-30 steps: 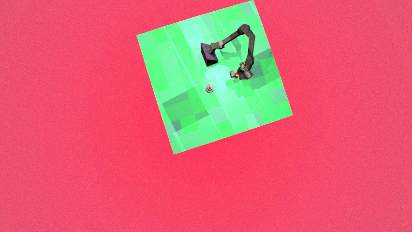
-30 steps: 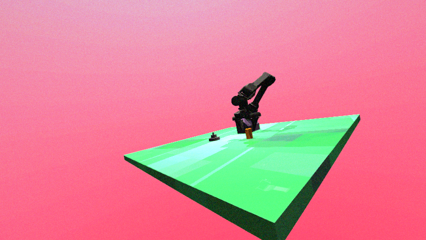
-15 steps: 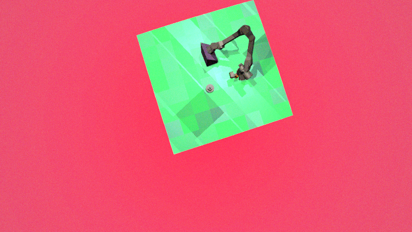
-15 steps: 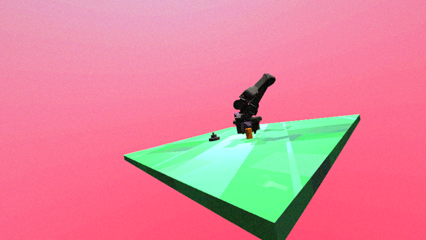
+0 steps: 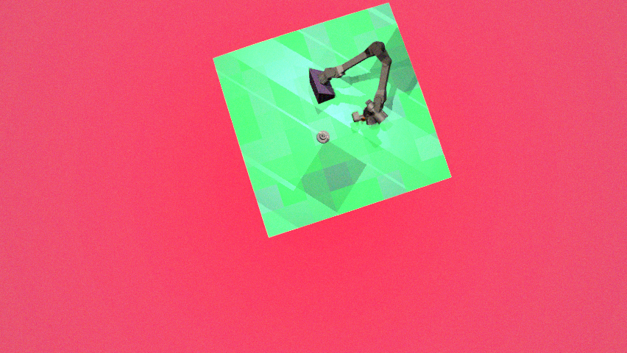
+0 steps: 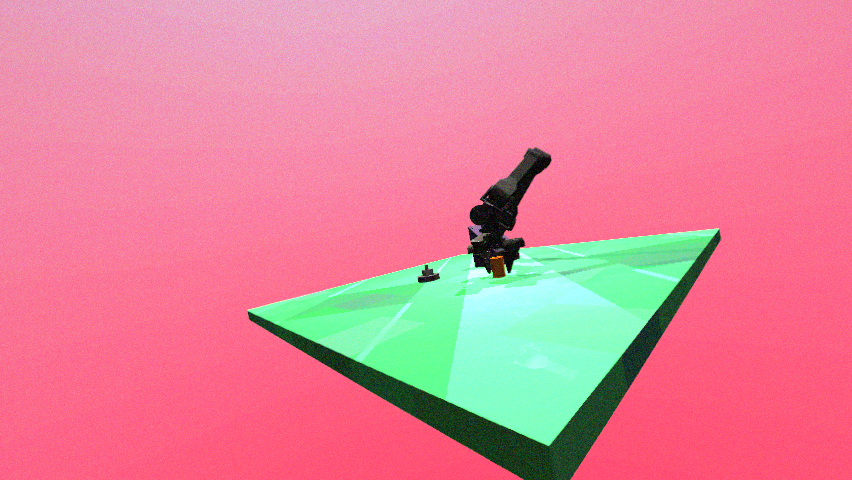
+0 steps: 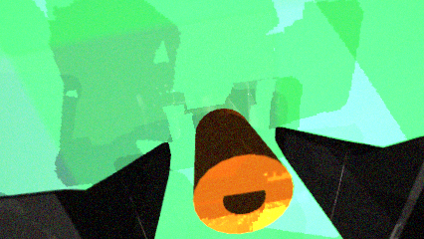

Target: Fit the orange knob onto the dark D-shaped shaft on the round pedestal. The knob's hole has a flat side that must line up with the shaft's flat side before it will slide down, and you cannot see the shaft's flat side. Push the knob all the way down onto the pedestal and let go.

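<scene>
The orange knob [image 6: 497, 267] [image 7: 214, 169] stands upright on the table, its D-shaped hole facing up in the wrist view, with the straight side of the hole toward the top of that picture. In the top view only a small bit of the knob [image 5: 363, 118] shows beside the gripper. My gripper [image 7: 223, 140] [image 6: 499, 269] is open, pointing down, with one finger on each side of the knob and a gap on both sides. The round pedestal [image 5: 319, 141] [image 6: 428, 278] stands apart from the knob, with its dark shaft [image 6: 426, 267] upright and bare. The shaft's flat side cannot be made out.
The arm's dark purple base block [image 5: 321, 87] stands on the green table [image 5: 258, 126] [image 6: 381, 357]. The arm [image 5: 385, 79] bends out from it and comes down over the knob. The table's edges drop off to a red floor. Shadows and pale patches cross the table top.
</scene>
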